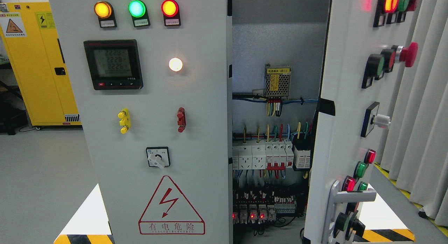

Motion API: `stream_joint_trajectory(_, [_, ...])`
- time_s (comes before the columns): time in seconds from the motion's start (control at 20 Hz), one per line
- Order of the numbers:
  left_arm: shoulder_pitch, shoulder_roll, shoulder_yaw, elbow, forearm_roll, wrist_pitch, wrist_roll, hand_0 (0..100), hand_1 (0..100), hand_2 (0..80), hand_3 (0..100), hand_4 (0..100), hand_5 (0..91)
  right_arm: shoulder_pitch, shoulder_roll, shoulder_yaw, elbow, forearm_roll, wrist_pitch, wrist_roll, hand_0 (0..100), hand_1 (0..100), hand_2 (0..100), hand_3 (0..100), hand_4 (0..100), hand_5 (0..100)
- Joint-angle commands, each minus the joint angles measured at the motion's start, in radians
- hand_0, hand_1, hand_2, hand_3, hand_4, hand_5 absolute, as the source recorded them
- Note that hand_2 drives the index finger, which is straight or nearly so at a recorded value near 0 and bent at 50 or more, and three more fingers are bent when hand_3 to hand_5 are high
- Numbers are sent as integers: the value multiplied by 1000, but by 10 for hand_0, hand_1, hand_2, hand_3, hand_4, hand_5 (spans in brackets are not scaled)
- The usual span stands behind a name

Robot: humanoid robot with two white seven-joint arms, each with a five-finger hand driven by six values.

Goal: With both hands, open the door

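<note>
A grey electrical cabinet fills the head view. Its left door (154,132) looks shut and faces me, carrying three lit lamps, a digital meter (113,64), a rotary switch (158,157) and a red danger triangle. The right door (336,107) is swung open toward me and seen nearly edge-on, with a silver handle (341,196) low on it and pushbuttons along its face. Between the doors the cabinet interior (276,132) shows a power supply, breakers and coloured wiring. Neither of my hands nor any arm appears in the frame.
A yellow storage cabinet (38,62) stands at the back left on a grey floor. Grey curtains (420,114) hang at the right. Black and yellow hazard tape marks the floor at both lower corners.
</note>
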Motion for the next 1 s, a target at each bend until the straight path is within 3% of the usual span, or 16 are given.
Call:
stream_joint_trajectory(0.0, [-232, 95, -55, -145, 161, 115, -6, 0, 0, 0, 0, 0, 0, -1, -1, 0, -1, 0, 0, 0, 244, 0, 0, 0, 0, 0])
stream_joint_trajectory(0.1, [-344, 89, -102, -142, 185, 169, -6, 0, 0, 0, 0, 0, 0, -1, -2, 0, -1, 0, 0, 0, 244, 0, 0, 0, 0, 0])
stream_joint_trajectory(0.25, [-522, 95, -231, -139, 255, 175, -5, 0, 0, 0, 0, 0, 0, -1, -1, 0, -1, 0, 0, 0, 244, 0, 0, 0, 0, 0])
stream_joint_trajectory(0.35, [-611, 86, -251, -134, 283, 192, -3, 0, 0, 0, 0, 0, 0, -1, -1, 0, -1, 0, 0, 0, 244, 0, 0, 0, 0, 0])
stream_joint_trajectory(0.55, [-760, -37, -284, -56, 281, 327, -2, 0, 0, 0, 0, 0, 0, -1, 1, 0, -1, 0, 0, 0, 244, 0, 0, 0, 0, 0])
stream_joint_trajectory(0.95, [-967, -169, -474, 114, 271, 335, 6, 0, 0, 0, 0, 0, 0, -1, -1, 0, -1, 0, 0, 0, 244, 0, 0, 0, 0, 0])
